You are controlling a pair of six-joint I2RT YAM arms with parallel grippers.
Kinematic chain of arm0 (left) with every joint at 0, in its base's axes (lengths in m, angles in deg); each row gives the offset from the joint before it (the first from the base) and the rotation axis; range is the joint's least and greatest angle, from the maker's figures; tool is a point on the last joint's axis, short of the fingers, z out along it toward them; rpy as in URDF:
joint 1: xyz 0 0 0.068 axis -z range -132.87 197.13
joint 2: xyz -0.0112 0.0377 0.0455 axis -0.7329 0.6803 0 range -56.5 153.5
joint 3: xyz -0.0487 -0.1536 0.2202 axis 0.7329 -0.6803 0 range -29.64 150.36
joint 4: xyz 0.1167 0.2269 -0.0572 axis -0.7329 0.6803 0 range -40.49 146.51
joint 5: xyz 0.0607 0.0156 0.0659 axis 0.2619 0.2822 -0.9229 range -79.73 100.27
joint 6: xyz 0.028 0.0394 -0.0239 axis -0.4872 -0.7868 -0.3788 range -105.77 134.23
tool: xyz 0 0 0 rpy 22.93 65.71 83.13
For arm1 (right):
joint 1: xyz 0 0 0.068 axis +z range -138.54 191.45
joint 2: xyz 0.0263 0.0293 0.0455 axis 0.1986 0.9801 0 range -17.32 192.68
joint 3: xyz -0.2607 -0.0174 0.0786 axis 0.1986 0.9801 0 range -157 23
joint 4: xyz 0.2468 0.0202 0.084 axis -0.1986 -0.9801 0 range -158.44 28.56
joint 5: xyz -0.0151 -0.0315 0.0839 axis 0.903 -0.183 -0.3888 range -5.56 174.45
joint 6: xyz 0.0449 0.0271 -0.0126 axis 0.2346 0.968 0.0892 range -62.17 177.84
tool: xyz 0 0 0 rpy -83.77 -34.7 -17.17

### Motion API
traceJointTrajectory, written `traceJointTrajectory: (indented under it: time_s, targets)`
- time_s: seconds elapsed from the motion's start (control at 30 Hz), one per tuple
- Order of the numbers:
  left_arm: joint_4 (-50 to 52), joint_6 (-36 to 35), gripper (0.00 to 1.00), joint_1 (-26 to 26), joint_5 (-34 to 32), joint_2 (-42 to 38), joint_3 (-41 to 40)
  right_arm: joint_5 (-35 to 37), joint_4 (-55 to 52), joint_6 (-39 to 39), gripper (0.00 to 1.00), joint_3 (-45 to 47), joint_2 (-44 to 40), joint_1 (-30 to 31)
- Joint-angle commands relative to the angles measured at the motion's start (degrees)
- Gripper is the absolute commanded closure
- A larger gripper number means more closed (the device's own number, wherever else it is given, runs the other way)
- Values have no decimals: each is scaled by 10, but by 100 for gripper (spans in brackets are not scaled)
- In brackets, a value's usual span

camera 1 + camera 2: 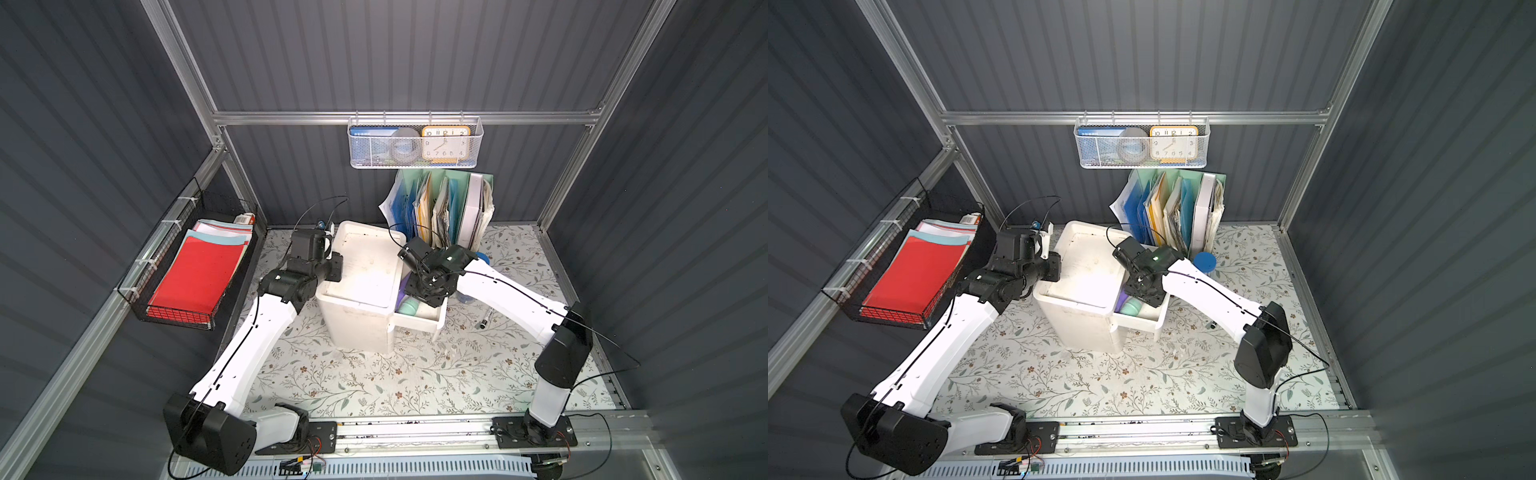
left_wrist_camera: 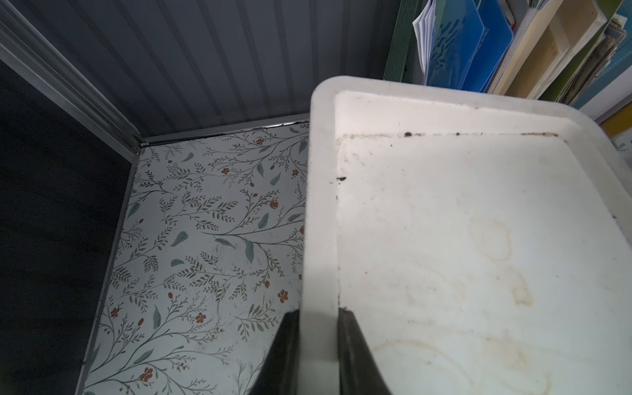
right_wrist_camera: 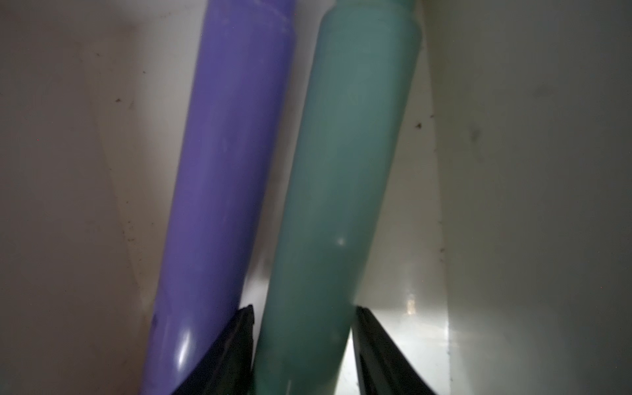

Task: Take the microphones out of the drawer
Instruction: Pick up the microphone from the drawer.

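In both top views the white drawer unit (image 1: pixel 357 324) (image 1: pixel 1075 320) stood at the centre of the frame on the floral table (image 1: pixel 374 386). Its drawer (image 1: pixel 415 322) (image 1: pixel 1138 318) was pulled out at the unit's lower right.

The left gripper (image 1: pixel 334 268) (image 2: pixel 318 314) sat at the unit's left edge. The left wrist view showed its jaws pinched narrow on the raised rim of the unit's top, one finger (image 2: pixel 355 355) inside the rim and the other outside it.

The right gripper (image 1: pixel 424 291) (image 3: pixel 304 309) reached down into the open drawer. The teal microphone (image 1: pixel 409 306) (image 1: pixel 1133 306) (image 3: pixel 342 171) lay there, and its rounded end showed just below the gripper in both top views. A purple shaft (image 1: pixel 402 291) (image 1: pixel 1122 300) (image 3: pixel 232 154) lay just beside it on the left. In the right wrist view the jaws stood half apart and straddled the teal handle, one finger (image 3: pixel 372 342) close against each side. It could not be told whether they pressed on it.

A blue-lidded jar (image 1: pixel 1205 261) stood to the right of the unit in a top view, in front of the file rack (image 1: pixel 449 203). A marker (image 1: pixel 484 320) lay on the table right of the drawer.
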Motion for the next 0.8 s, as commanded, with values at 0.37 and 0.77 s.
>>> traceJointTrajectory:
  time_s: [0.37,0.77]
  targets:
    - [7,-1,100,-5,-12,22,-40,10,45,-8,66,21,12,-1]
    - [2,6,100,-5,-9,22,-47,69,82,-111,86,-29,-9,3]
